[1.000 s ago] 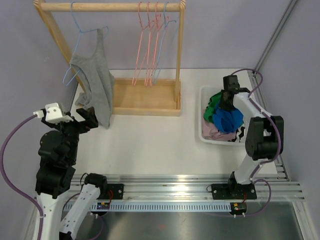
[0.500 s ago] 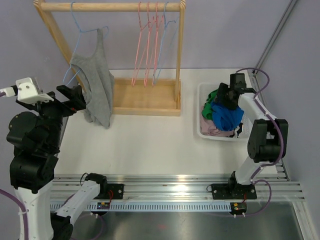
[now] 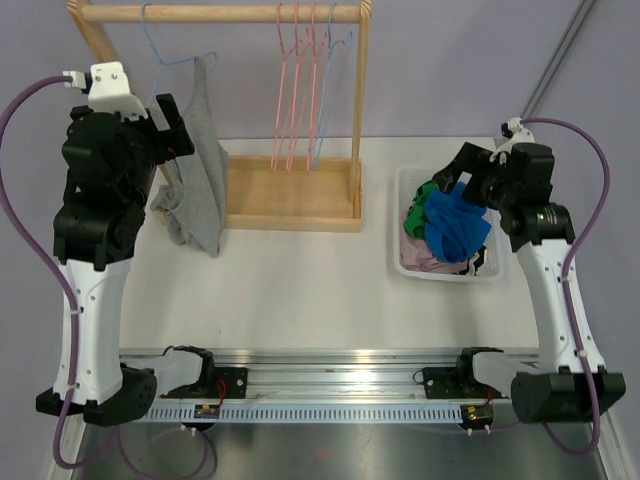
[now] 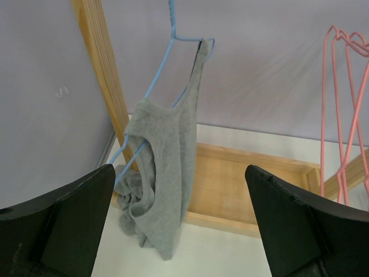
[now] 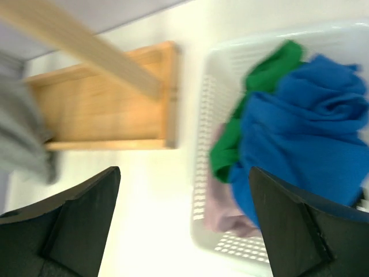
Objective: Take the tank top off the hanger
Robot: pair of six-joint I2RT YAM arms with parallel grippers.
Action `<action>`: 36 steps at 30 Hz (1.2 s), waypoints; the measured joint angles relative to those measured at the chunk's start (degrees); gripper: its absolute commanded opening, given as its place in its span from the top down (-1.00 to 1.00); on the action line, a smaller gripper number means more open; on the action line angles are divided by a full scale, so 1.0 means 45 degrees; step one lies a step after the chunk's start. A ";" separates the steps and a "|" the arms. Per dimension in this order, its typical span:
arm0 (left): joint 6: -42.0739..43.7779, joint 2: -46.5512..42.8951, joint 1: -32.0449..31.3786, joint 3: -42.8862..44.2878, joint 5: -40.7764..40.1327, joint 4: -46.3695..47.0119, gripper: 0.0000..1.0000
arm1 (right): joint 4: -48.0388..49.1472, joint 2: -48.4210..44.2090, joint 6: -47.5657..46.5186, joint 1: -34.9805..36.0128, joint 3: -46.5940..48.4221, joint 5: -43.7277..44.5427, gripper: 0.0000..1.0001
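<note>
A grey tank top [image 3: 203,185] hangs crumpled on a blue hanger [image 3: 158,62] at the left end of the wooden rack's top rail [image 3: 220,13]. One strap is over the hanger's upper right tip and the body sags down to the table. My left gripper [image 3: 172,128] is raised just left of it, open and empty. The left wrist view has the tank top [image 4: 164,173] and blue hanger [image 4: 164,69] ahead, framed by the wide-open left gripper [image 4: 179,170]. My right gripper [image 3: 462,172] hovers open over the white basket [image 3: 405,265].
The basket holds blue [image 3: 455,225], green and pink clothes; in the right wrist view the open right gripper [image 5: 184,170] looks down on the basket's wall [image 5: 202,115]. Several pink hangers [image 3: 300,90] hang right of the tank top. The rack's wooden base tray [image 3: 290,195] lies under them.
My left arm has risen further up to the tank top. My right gripper has opened, let go of the blue garment in the basket and lifted away.
</note>
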 measured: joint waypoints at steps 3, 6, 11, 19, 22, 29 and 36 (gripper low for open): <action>0.0277 0.1073 0.0369 0.0962 0.0097 0.0097 -0.98 | 0.0748 -0.1739 0.0359 0.0000 -0.1423 -0.1967 -0.99; 0.0544 0.2064 0.0913 0.1826 0.0359 0.0272 -0.98 | 0.1209 -0.2676 0.0782 0.0015 -0.2676 -0.3531 -0.99; 0.0714 0.3725 0.2341 0.3551 0.1812 0.0486 -0.98 | 0.1491 -0.2905 0.1365 0.0024 -0.3837 -0.5217 -0.99; 0.0063 0.5309 0.5518 0.3793 0.6659 0.1559 -0.90 | 0.1841 -0.3599 0.1690 0.0811 -0.4002 -0.6062 -0.99; -0.0117 0.5974 0.5935 0.4027 0.7898 0.1967 -0.74 | 0.1899 -0.3614 0.1690 0.1020 -0.4002 -0.6086 -0.99; -0.0588 0.7349 0.6130 0.5119 1.0239 0.2487 -0.40 | 0.2055 -0.3614 0.1690 0.1069 -0.4095 -0.6081 -0.99; -0.0831 0.7509 0.6183 0.5119 1.1166 0.2662 -0.02 | 0.2055 -0.3614 0.1685 0.1073 -0.4129 -0.6081 -0.99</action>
